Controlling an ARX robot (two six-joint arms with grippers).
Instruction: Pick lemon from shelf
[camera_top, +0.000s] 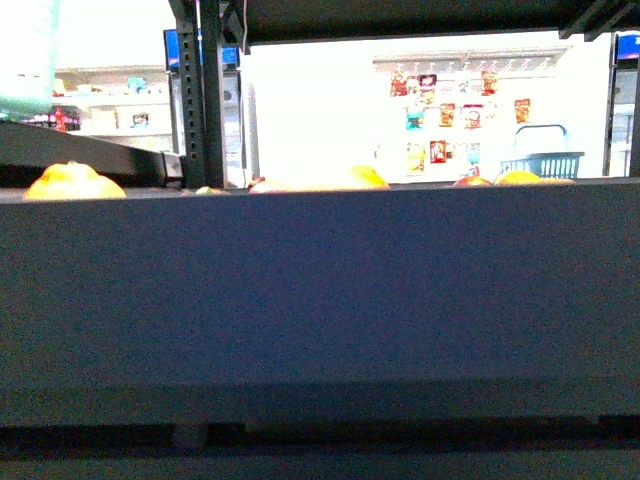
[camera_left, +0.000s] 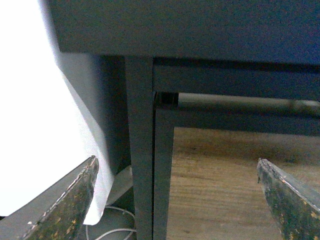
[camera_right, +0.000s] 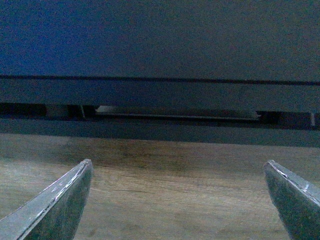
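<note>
1. Front view: the dark front face of a tray on the shelf (camera_top: 320, 300) fills most of the frame. Neither arm shows here.
2. Only the crowns of fruit clear the tray's top edge. An orange-yellow fruit (camera_top: 75, 182) sits far left, and a reddish fruit (camera_top: 470, 181) and another yellow crown (camera_top: 520, 177) sit to the right.
3. The plain-yellow crown near the middle is my best candidate for the lemon (camera_top: 365, 177). It lies in the tray behind the front edge. Too little shows for me to confirm its shape.
4. A black upright post (camera_top: 205, 90) rises left of centre. Behind it is a bright wall hung with packets (camera_top: 445, 110), and a blue basket (camera_top: 542, 160) stands at the right.
5. Left wrist view: the left gripper (camera_left: 175, 200) has its jaws spread wide, with nothing between them. The worn fingers (camera_left: 65, 200) frame a dark frame leg (camera_left: 140, 150) and the wood-look panel (camera_left: 220, 190). A white cable (camera_left: 112, 232) lies beside the foot of the leg.
6. Right wrist view: the right gripper (camera_right: 175, 200) is likewise wide and holds nothing. Its fingers (camera_right: 55, 205) frame the wood-look panel, with the dark underside of the tray above.
7. Both pincers sit low against the shelf front, below the tray holding the fruit and well apart from the lemon.
</note>
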